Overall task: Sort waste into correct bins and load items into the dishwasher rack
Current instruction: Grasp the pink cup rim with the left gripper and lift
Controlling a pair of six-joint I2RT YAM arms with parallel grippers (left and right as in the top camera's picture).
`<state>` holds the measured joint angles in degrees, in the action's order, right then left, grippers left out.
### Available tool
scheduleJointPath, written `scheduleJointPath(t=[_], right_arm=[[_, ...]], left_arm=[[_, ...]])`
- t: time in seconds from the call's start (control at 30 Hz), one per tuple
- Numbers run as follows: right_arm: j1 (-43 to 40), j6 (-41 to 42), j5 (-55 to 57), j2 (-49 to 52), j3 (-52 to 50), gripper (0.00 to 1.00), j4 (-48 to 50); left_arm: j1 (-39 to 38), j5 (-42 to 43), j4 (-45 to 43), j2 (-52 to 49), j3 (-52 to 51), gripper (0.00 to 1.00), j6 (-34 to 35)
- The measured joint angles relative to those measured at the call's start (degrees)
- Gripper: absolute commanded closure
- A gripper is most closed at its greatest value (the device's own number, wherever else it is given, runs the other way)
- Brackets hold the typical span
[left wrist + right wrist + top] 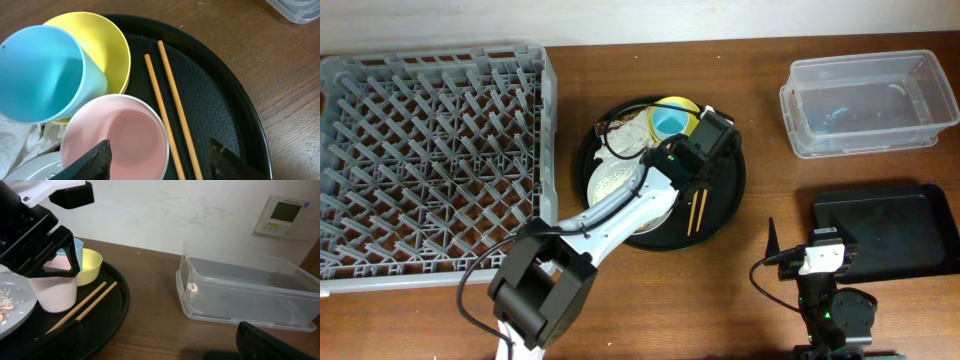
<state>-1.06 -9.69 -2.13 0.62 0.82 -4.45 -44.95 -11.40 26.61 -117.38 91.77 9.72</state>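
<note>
On a brown wooden table below a white wall with a small control panel, the left gripper hangs, jaws apart, over the pink cup on the round black tray, perhaps touching its rim. The right gripper, also spread, sits near the clear tub.

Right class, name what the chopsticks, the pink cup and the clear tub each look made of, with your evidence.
The chopsticks: probably wood or bamboo; matte tan, unpainted.
The pink cup: likely plastic; smooth, opaque, with a soft sheen.
The clear tub: plastic, glossy; the table shows through its thin walls.
</note>
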Motion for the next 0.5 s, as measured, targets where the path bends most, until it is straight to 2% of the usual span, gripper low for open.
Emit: scheduleJointPath(t=[0.17,0.37,0.5], right_arm=[[0.0,0.0,0.0,0.0,0.0,0.02,0.0],[0.0,0.0,0.0,0.0,0.0,0.02,0.0],[0.0,0.0,0.0,0.0,0.0,0.02,0.0]], left_arm=[[0.0,0.0,-0.1,-2.0,0.0,0.42,0.0],[0.0,0.0,-0.4,-3.2,0.0,0.59,-0.3],[0.0,0.0,-0.5,-3.2,0.0,0.75,-0.2]])
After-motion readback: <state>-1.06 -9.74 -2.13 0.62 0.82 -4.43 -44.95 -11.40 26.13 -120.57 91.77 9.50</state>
